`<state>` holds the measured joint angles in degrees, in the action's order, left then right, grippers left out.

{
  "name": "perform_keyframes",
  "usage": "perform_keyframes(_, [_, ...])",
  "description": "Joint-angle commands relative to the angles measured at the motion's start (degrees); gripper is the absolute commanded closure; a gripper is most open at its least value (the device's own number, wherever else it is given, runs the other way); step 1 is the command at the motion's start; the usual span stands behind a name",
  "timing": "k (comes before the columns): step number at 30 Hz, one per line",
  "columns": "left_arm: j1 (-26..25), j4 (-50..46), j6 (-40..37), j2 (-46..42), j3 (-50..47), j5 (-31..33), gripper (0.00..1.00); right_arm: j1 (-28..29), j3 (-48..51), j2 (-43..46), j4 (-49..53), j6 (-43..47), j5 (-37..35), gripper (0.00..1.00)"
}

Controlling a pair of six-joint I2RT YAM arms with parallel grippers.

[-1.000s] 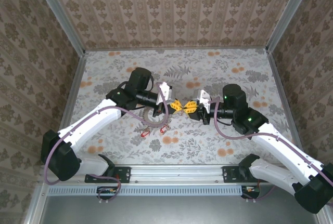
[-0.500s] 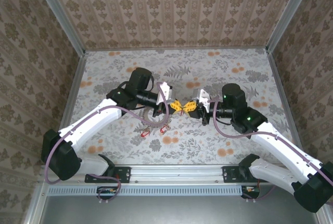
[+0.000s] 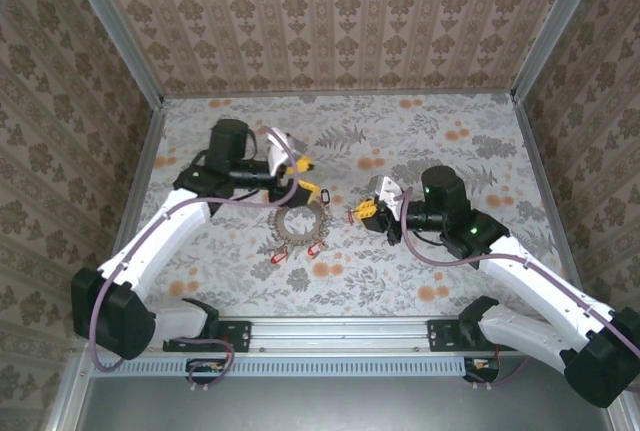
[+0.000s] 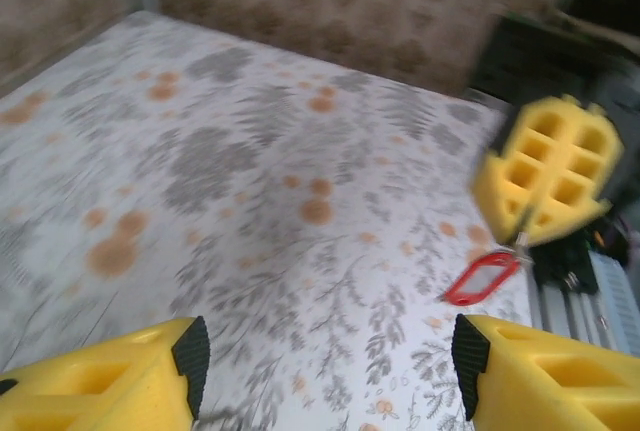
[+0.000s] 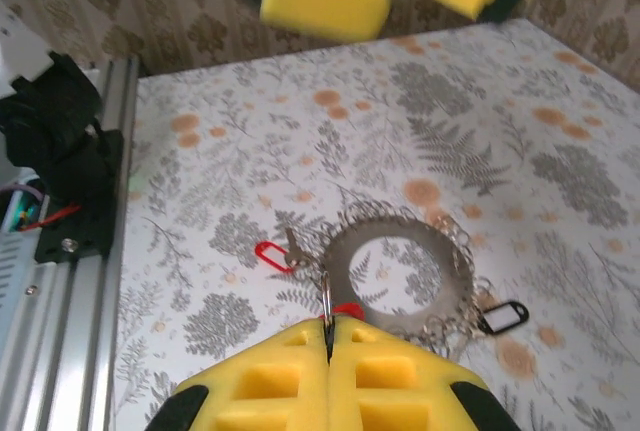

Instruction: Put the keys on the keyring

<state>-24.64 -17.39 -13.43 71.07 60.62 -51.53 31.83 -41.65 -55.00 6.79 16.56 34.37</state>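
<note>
The right gripper (image 5: 327, 336) is clenched on a key (image 4: 483, 279), pinched by its thin metal shaft, the red head hanging beneath it. The left gripper (image 4: 325, 351) is released and empty, well apart from it. The keyring (image 5: 400, 269) lies just ahead of the right gripper, below it. Threading is judged the step in hand; next, the key must be lowered to the ring's coil, which likely needs steadying.

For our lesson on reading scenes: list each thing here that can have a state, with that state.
left gripper: open, holding nothing.
right gripper: shut.
keyring: lying flat on the table, ungripped.
keys: one held in the right gripper, the others lying on the table beside the keyring.
</note>
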Motion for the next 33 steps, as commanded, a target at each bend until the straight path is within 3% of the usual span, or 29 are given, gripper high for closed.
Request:
perform_keyframes(1, [5.1, -2.4, 15.3, -1.7, -2.9, 9.9, 0.34, 0.3, 1.5, 1.7, 1.9, 1.1, -6.3, 1.0])
perform_keyframes(3, [6.1, -7.0, 19.7, -1.5, -3.3, 20.6, 0.31, 0.4, 1.9, 2.3, 3.1, 2.0, -8.9, 1.0])
perform_keyframes(8, [6.5, -16.2, 28.0, 3.0, -4.0, 34.9, 0.36, 0.5, 1.9, 2.3, 8.1, 7.2, -13.1, 1.0])
perform_keyframes(16, [6.5, -22.8, 35.0, 15.0, -1.7, 38.0, 0.54, 0.5, 1.4, 0.6, 7.3, 8.1, -11.7, 1.0])
perform_keyframes(20, [5.3, -24.4, 41.8, 17.0, -2.1, 34.7, 0.55, 0.6, 1.3, 0.1, 7.8, 9.0, -11.8, 1.0])
perform_keyframes(25, [-1.0, -24.1, 46.3, 18.5, -2.7, 34.5, 0.56, 0.8, 1.3, -1.8, 6.9, 8.9, -11.5, 1.0])
perform_keyframes(28, [-4.2, -23.6, 40.2, 19.0, -1.3, 32.3, 0.55, 0.9, 1.2, -2.7, 7.4, 8.7, -12.1, 1.0])
perform_keyframes(33, [-5.1, -24.2, 15.0, 17.1, 2.3, 24.0, 0.55, 1.0, 1.9, -3.8, 6.9, 6.8, -13.6, 1.0])
